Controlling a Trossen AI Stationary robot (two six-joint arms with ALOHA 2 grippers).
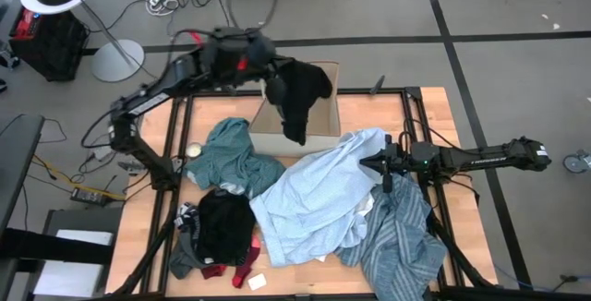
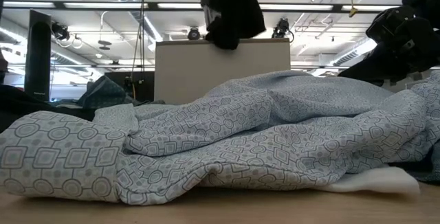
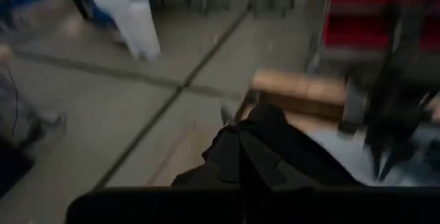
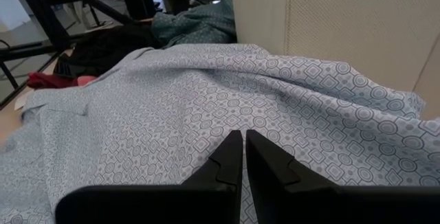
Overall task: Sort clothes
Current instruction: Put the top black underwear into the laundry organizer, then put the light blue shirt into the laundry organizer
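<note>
Light-blue shirt [image 2: 227, 141] spread across frame centre, nearest the low camera | left gripper [image 1: 273, 84] clenched on black garment [image 1: 300, 98], held over cardboard box [image 1: 314, 121] at upper centre — trailing hem may be snagged on box rim | right gripper [image 4: 243, 157] pressed closed, empty, over the shirt.

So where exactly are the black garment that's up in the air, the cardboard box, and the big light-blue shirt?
black garment [image 1: 297, 98], high view, middle of the hanging cloth.
cardboard box [image 2: 220, 69], low view, its front wall.
light-blue shirt [image 1: 314, 195], high view, middle of the spread fabric.
</note>
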